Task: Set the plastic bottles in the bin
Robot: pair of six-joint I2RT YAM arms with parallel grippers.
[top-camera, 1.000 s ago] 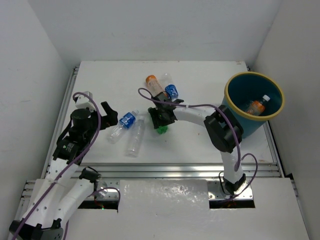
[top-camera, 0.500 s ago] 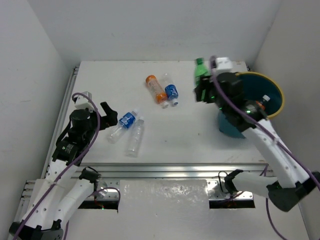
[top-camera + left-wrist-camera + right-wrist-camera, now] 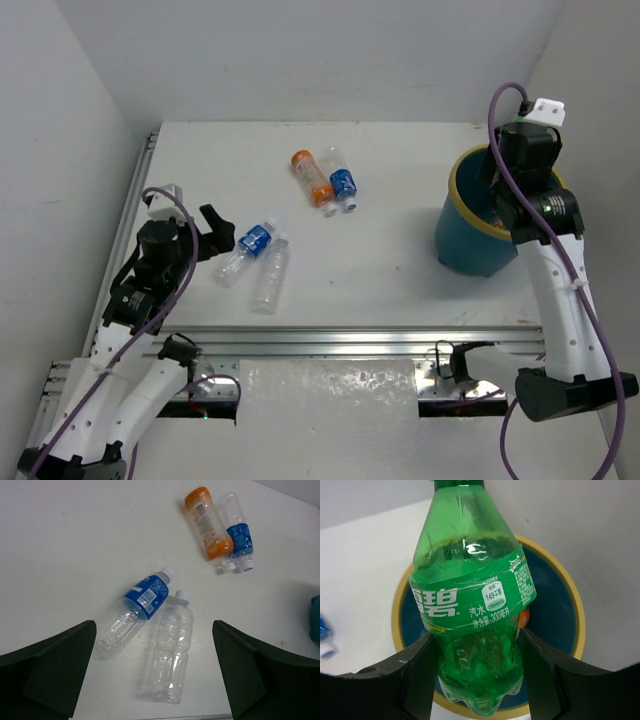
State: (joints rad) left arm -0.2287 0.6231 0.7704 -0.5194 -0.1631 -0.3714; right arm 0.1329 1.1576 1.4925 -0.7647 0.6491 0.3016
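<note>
Right wrist view: right claw (image 3: 477, 672) pinches the green Sprite bottle (image 3: 470, 600); the bin (image 3: 555, 605) lies below the claw, so it should release centred.

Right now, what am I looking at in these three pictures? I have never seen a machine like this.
These are two robot arms bolted at the near edge of a white table. The wide picture comes from a fixed camera above and behind them; the other two come from a camera on each wrist. On the table lie four plastic bottles: an orange bottle beside a blue-labelled bottle, and nearer the left arm a second blue-labelled bottle beside a plain clear bottle. The left arm's jaws are open and hold nothing. The right arm has its jaws shut on a green bottle, above the teal bin.
</note>
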